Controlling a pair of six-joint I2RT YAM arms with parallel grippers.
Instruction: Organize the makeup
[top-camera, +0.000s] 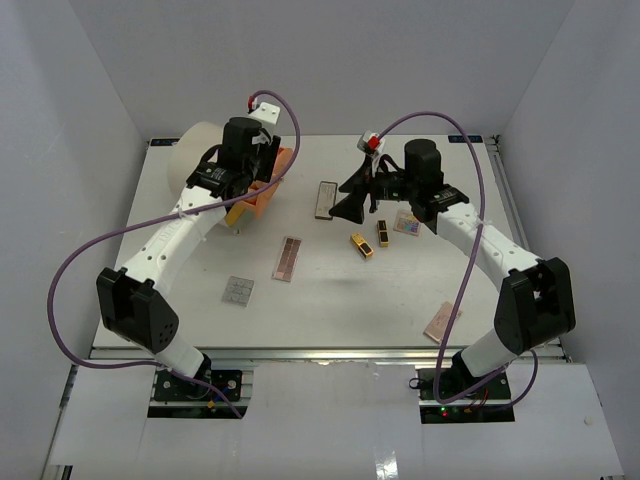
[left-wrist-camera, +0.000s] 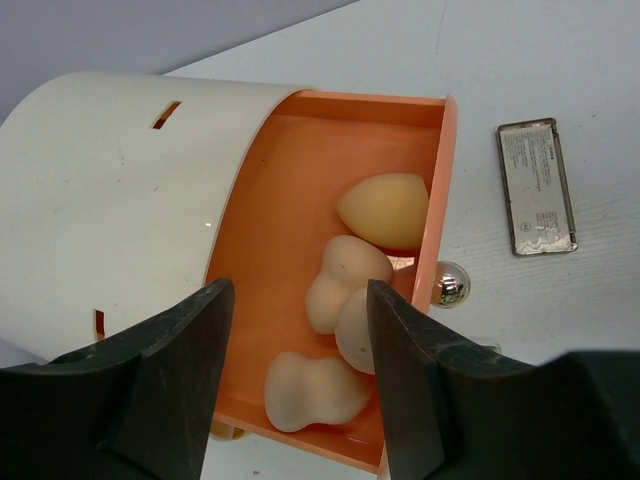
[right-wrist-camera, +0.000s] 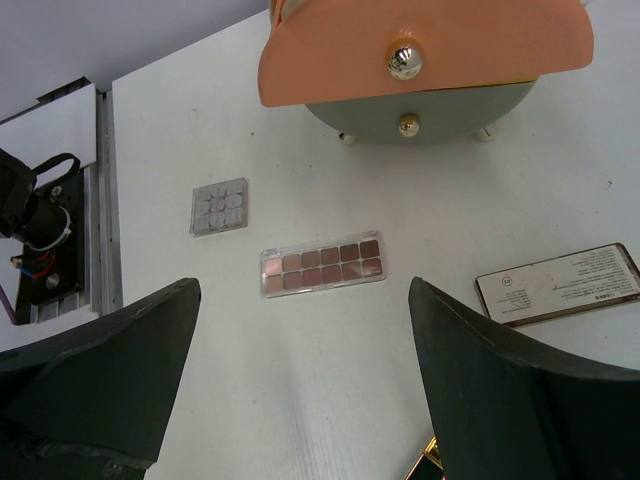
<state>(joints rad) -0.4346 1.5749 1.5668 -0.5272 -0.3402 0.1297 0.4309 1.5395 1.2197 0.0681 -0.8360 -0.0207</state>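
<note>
My left gripper (top-camera: 260, 178) (left-wrist-camera: 298, 330) is open and empty, just above an open orange drawer (left-wrist-camera: 290, 190) that holds several tan egg-shaped sponges (left-wrist-camera: 385, 210). My right gripper (top-camera: 352, 205) (right-wrist-camera: 305, 300) is open and empty above the table's middle. Two gold-and-black lipstick tubes (top-camera: 361, 245) (top-camera: 383, 232) lie just in front of it. A long pinkish-brown palette (top-camera: 288, 258) (right-wrist-camera: 322, 268), a small grey square palette (top-camera: 237, 291) (right-wrist-camera: 219, 207), a grey label-side-up palette (top-camera: 325, 199) (left-wrist-camera: 537, 187) (right-wrist-camera: 558, 285), a multicolour palette (top-camera: 407, 223) and a pinkish palette (top-camera: 442, 322) lie apart on the table.
The big cream cylinder (top-camera: 200, 150) (left-wrist-camera: 120, 200) stands at the back left with its orange drawer (top-camera: 272, 180) (right-wrist-camera: 420, 50) pulled out toward the centre; the drawer has a shiny knob (left-wrist-camera: 450, 285). White walls close in the table on three sides.
</note>
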